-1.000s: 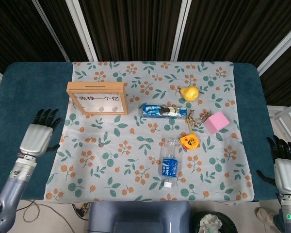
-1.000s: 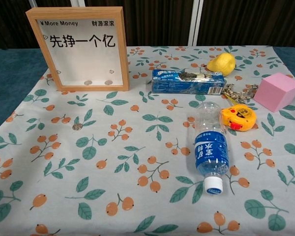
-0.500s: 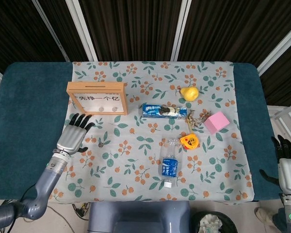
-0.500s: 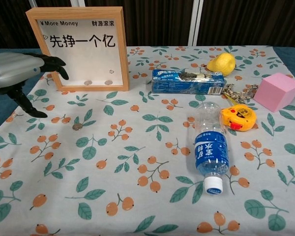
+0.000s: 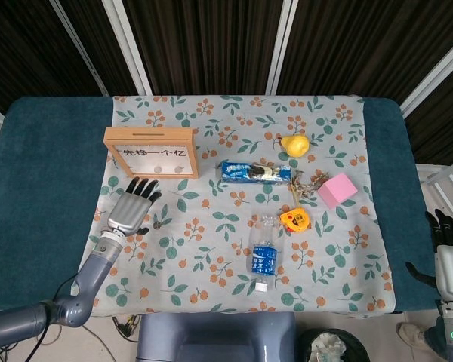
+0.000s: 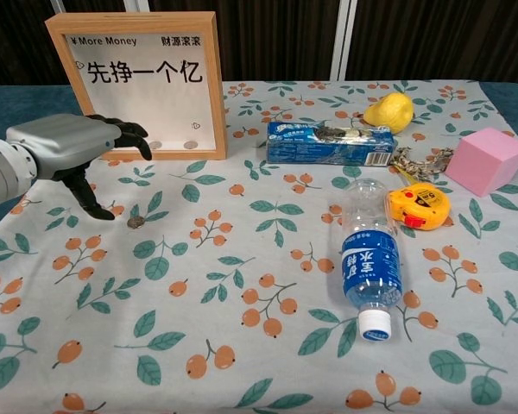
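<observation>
Bright even light, soft shadows, sharp

We see a table (image 5: 45,151) in dark teal under a leaf-print cloth (image 5: 211,234), dark slatted panels (image 5: 204,45) with white bars behind, pale floor below.

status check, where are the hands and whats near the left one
Left hand open, holding nothing, above the cloth in front of the wooden frame. Small coin just beside its thumb. Right hand open at table edge.
</observation>
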